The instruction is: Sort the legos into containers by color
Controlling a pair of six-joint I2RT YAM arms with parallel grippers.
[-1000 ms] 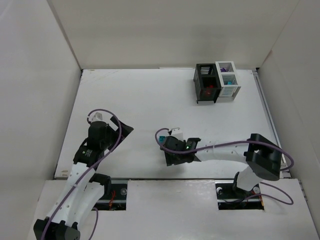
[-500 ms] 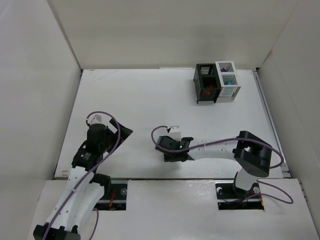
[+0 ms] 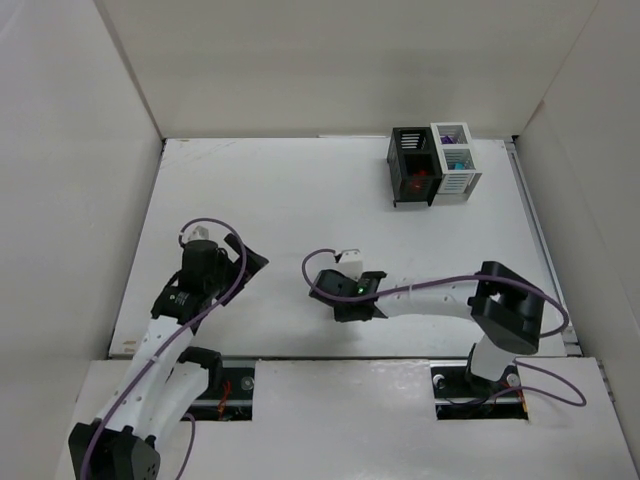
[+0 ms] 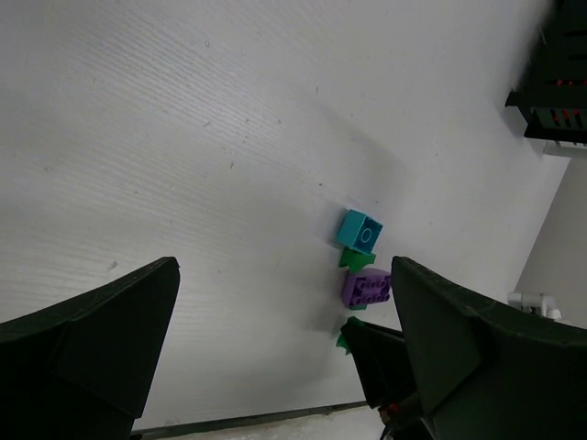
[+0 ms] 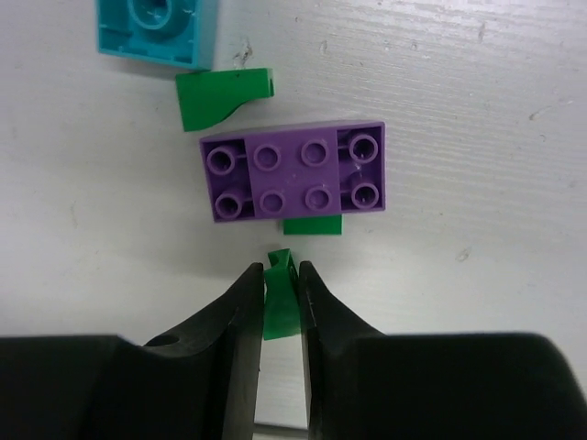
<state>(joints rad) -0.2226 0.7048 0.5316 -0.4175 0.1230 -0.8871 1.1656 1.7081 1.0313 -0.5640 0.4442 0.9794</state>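
Note:
Seen from the right wrist, my right gripper [image 5: 280,275] is shut on a small green lego [image 5: 281,302] that stands on the table. Just ahead of it lie a purple brick [image 5: 293,170], a green piece [image 5: 312,225] at that brick's near edge, another green piece [image 5: 220,96] and a teal brick [image 5: 156,27]. From above, the right gripper [image 3: 340,300] covers this cluster. My left gripper [image 4: 284,266] is open and holds nothing. It points at the same teal brick [image 4: 359,229] and purple brick [image 4: 366,288] from the left. The containers, black [image 3: 410,165] and white [image 3: 455,160], stand at the far right.
A red piece [image 3: 415,185] shows inside the black bin, and teal [image 3: 458,163] and purple [image 3: 447,140] pieces show in the white one. White walls enclose the table on three sides. The right arm's purple cable [image 3: 430,290] arcs over the near right of the table.
My right gripper has moved slightly forward and closed its jaws on the small green lego. My left arm has shifted only a little and its gripper has stayed open.

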